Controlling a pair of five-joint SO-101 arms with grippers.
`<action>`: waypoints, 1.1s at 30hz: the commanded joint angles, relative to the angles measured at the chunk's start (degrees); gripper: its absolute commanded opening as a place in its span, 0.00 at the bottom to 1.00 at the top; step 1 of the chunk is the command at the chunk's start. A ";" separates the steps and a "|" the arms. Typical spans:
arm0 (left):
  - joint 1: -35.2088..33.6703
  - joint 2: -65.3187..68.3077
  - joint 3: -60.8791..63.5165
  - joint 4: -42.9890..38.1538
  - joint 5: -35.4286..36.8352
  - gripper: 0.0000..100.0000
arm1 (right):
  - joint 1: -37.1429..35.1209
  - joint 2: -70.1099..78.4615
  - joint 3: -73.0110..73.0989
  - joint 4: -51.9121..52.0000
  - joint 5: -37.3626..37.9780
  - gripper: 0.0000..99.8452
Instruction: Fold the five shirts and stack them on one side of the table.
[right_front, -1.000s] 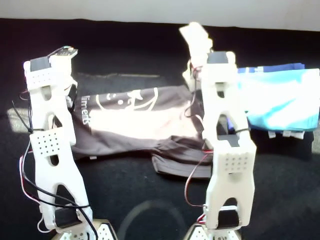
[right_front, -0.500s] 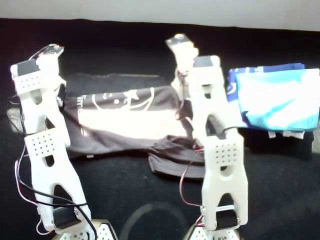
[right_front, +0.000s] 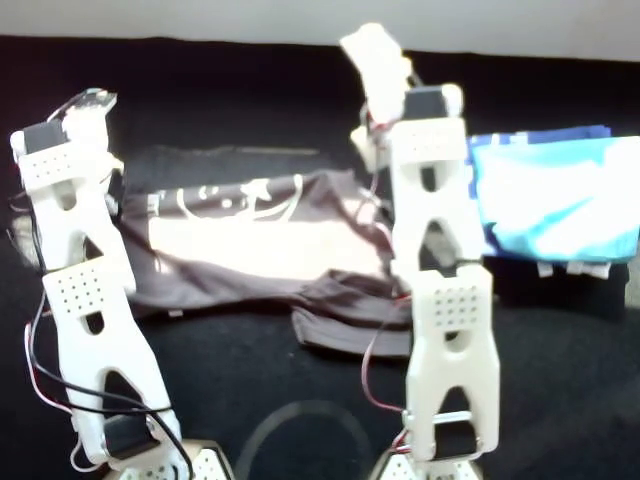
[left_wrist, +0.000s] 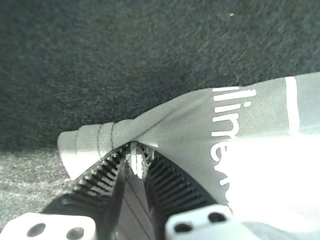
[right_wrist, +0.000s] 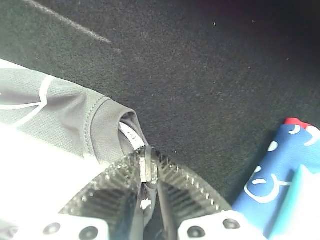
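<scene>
Currently one grey shirt lies spread on the dark worktop, pinched at two edges: the left fingers clamp a stitched corner, the right fingers its collar. Beside the collar end sits one folded stack, teal over blue; bare worktop lies beyond the shirt's far edge

Bare black felt tabletop runs open behind the grey printed shirt and again in front of it, between the arm bases. The shirt fills the middle, flanked by the white left arm and white right arm. A folded blue and turquoise shirt stack crowds the right arm's outer side.
</scene>
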 joint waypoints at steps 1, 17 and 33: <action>-0.40 -7.16 0.22 0.79 0.53 0.01 | 0.22 -0.75 -6.81 5.67 -0.18 0.01; 1.54 -47.78 53.67 0.26 0.09 0.01 | 1.45 -22.73 3.38 6.20 -1.41 0.01; -1.89 -64.48 101.41 -28.04 0.00 0.01 | 1.45 -61.76 58.95 5.76 -2.73 0.01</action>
